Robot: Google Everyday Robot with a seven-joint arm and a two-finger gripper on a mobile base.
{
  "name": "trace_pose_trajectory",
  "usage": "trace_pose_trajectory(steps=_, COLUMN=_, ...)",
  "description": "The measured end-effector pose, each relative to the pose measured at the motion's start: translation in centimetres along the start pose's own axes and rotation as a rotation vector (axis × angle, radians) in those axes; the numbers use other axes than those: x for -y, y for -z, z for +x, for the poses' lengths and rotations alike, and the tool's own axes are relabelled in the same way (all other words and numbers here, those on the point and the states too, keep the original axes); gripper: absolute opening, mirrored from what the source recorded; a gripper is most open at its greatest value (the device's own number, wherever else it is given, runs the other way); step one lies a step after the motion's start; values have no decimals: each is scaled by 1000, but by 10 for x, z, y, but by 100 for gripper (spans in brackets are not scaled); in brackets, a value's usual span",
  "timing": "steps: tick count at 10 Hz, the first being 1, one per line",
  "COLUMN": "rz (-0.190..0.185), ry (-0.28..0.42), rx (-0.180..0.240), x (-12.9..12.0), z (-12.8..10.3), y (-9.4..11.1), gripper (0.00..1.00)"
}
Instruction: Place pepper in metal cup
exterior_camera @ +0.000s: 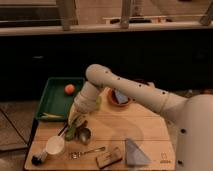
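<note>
My gripper (75,124) hangs at the end of the white arm over the left part of the wooden board (150,131). It is shut on the pepper (71,132), a slim dark-green thing that points down and to the left from the fingers. The metal cup (84,135), small and shiny, stands on the board just right of the pepper's lower end and close under the gripper. The pepper is outside the cup, beside its left rim.
A green tray (52,100) at the back left holds an orange fruit (69,89) and yellowish strips (50,116). A white cup (55,145), a fork (89,151), a brown block (109,157), a grey cloth (134,152) and a bowl (120,98) share the board.
</note>
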Motion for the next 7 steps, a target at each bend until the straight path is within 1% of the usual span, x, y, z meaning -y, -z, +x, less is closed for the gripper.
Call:
trace_pose_trajectory(steps=3, rz=18, ry=-21, rx=15, x=-12, z=10, y=-9, gripper=0)
trace_pose_trajectory(steps=7, rz=38, ry=-30, rx=11, x=-22, z=17, y=-12, gripper=0)
